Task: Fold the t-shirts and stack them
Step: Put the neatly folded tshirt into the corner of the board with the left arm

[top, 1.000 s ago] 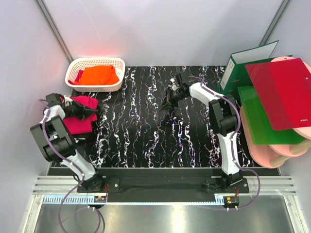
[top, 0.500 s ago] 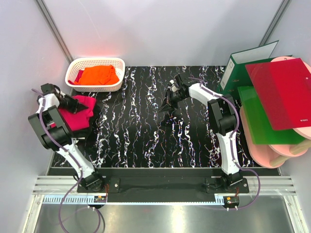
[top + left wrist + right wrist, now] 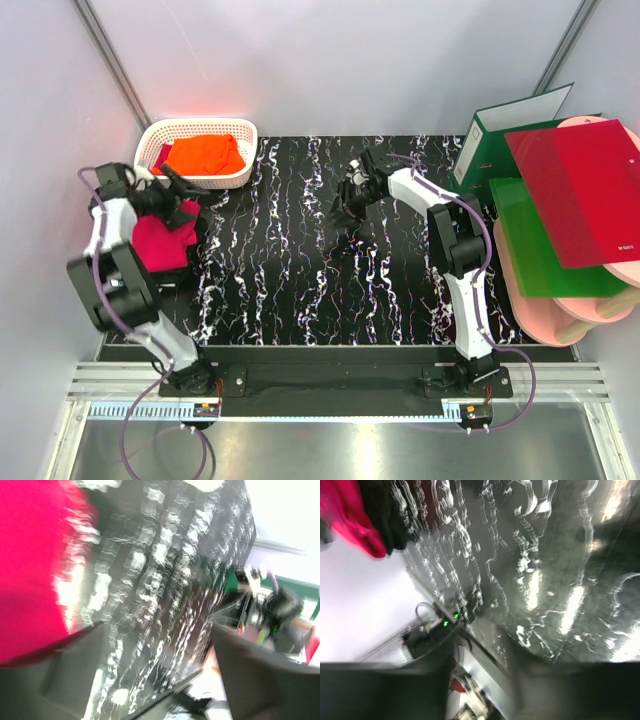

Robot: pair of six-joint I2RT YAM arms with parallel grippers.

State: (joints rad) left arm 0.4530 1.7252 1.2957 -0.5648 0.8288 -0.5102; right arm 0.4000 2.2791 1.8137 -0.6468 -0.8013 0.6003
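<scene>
1. Top external view: the left gripper point(image 3: 180, 198) hovers over the far edge of the crimson-pink t-shirt point(image 3: 160, 245). The shirt lies as a compact pad at the left edge of the table point(image 3: 290, 290), just in front of the white lattice basket point(image 3: 245, 135).
2. In the left wrist view its fingers point(image 3: 70, 675) stand wide apart. Only marbled tabletop shows in the gap, with the pink cloth off to one side. The gripper is released, and the shirt rests under its own weight.
3. The left edge reads as the stacking spot. Parking the shirt there keeps the middle of the table available as a folding surface.
4. The orange t-shirt point(image 3: 200, 155) sits crumpled in the basket, not yet folded, with a sliver of crimson cloth beside it.
5. The right gripper point(image 3: 347, 200) points down at the far middle of the table. Its wrist view is smeared by motion, but its jaws are parted and hold nothing.
6. I can pick out a black cloth against the black marbled top, under the pink shirt.
7. The red folder point(image 3: 580, 190) and green folder point(image 3: 530, 250) lie well apart on the right and play no part.
8. Judgement: one shirt looks placed and the orange one is the likely next. The left arm is nearest the basket.
</scene>
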